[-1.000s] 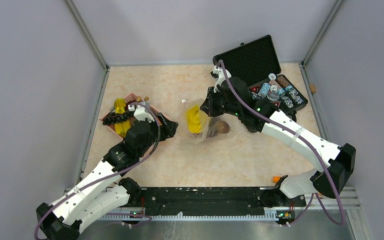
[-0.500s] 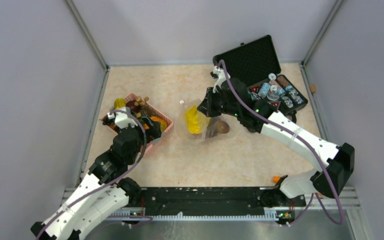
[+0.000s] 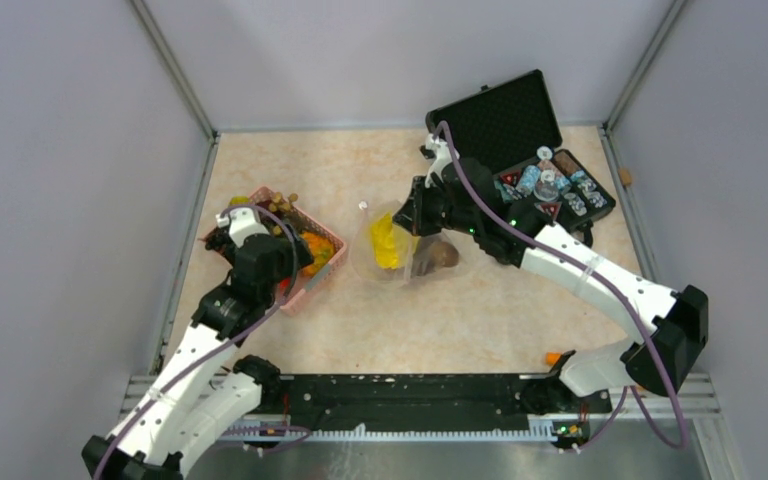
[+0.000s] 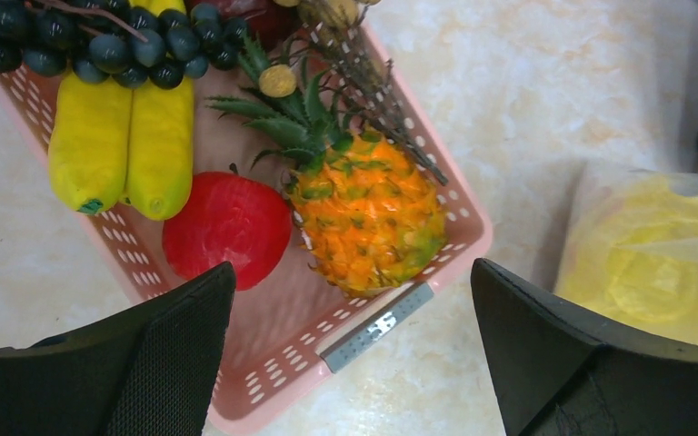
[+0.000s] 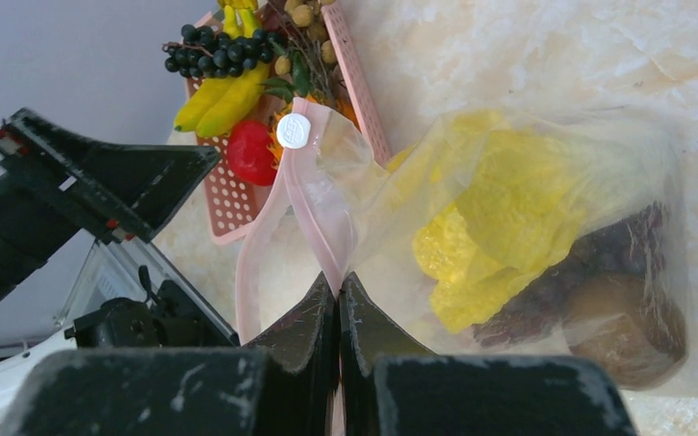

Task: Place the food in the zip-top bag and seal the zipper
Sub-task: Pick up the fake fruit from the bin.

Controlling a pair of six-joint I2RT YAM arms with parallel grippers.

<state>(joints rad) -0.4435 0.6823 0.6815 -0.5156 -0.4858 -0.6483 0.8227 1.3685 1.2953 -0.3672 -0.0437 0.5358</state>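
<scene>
Drawn back from the bag since a second ago, the left arm now slants up from its base at the near left, its wrist over the pink basket [image 4: 454,245]. The left tool [image 4: 353,268] gapes wide and holds nothing, looking down on a red apple [image 4: 227,227], a pineapple [image 4: 368,209], two bananas [image 4: 123,136] and dark grapes [image 4: 100,45] lying in the basket. Just right of the basket, at mid-surface [image 3: 440,320], lies the zip-top bag [image 5: 527,209], with yellow pieces [image 5: 500,218] and a brown ball [image 5: 623,327] inside it. The right arm has kept its place: from its base at the near right it folds at an elbow far out to the right, then reaches left and away to the bag. The right tool [image 5: 338,286] is pinched tight on the pink zipper [image 5: 304,195], lifting the bag's mouth. Beyond it, at the far right, a black case [image 3: 520,130] stands open.
</scene>
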